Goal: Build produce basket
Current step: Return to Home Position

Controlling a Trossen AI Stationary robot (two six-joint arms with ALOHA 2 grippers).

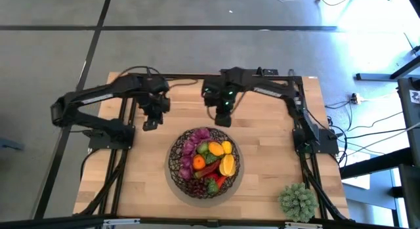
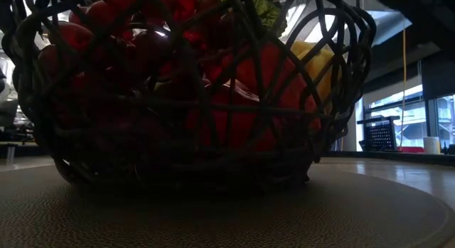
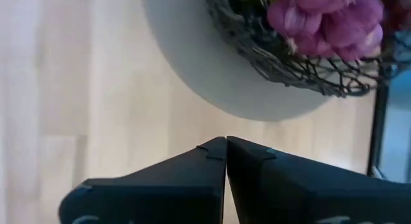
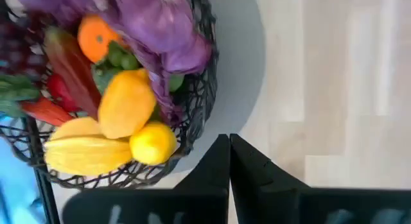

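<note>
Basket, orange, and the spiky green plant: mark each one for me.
basket [image 1: 174,165], high view, on the wire wall at the picture's left.
orange [image 4: 95,38], right wrist view, on the middle of the fruit.
spiky green plant [image 1: 296,201], high view, on the middle of the ball.

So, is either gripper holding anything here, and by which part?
Nothing is held. The left gripper and right gripper are both shut and empty, clear of the dark woven wire basket.

left fingers [image 3: 173,182] pressed together, right fingers [image 4: 209,179] likewise
</note>
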